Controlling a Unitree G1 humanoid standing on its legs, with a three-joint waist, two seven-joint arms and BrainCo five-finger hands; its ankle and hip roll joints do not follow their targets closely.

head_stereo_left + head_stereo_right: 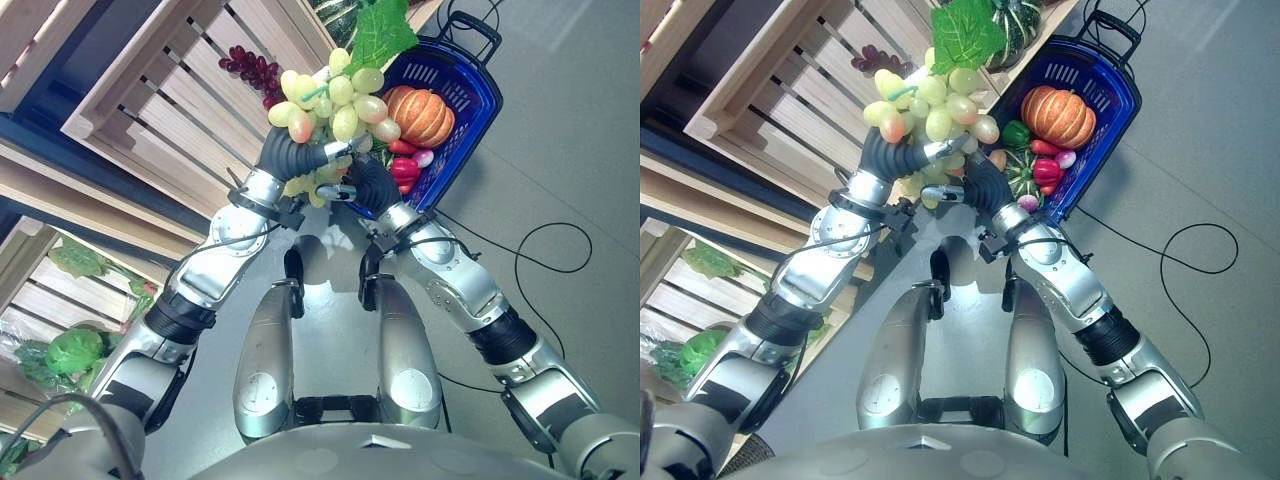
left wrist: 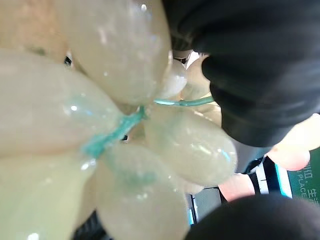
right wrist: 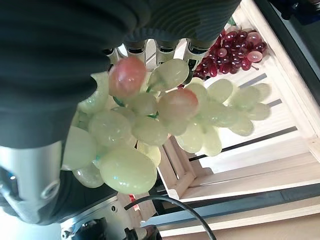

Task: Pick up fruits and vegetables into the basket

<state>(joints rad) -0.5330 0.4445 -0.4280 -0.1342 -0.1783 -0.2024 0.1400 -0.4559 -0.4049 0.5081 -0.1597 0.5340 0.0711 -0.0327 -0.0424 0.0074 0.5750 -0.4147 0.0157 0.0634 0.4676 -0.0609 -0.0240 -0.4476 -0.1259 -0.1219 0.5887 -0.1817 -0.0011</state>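
The green grape bunch (image 1: 335, 100), with its green leaf (image 1: 380, 32), is held up between both hands in front of the wooden slatted crates (image 1: 170, 110), just beside the blue basket (image 1: 470, 80). The left hand (image 1: 300, 155) clasps it with curled fingers, while the right hand (image 1: 368, 183) touches its underside, its finger state unclear. The basket sits on grey floor (image 1: 560, 150) holding an orange pumpkin (image 1: 420, 115); dark red grapes (image 1: 250, 68) lie in the crate.

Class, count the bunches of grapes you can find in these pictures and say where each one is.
2. The green grapes are held up between the left hand and right hand; the dark red grapes lie in the wooden crate. Others may be hidden.
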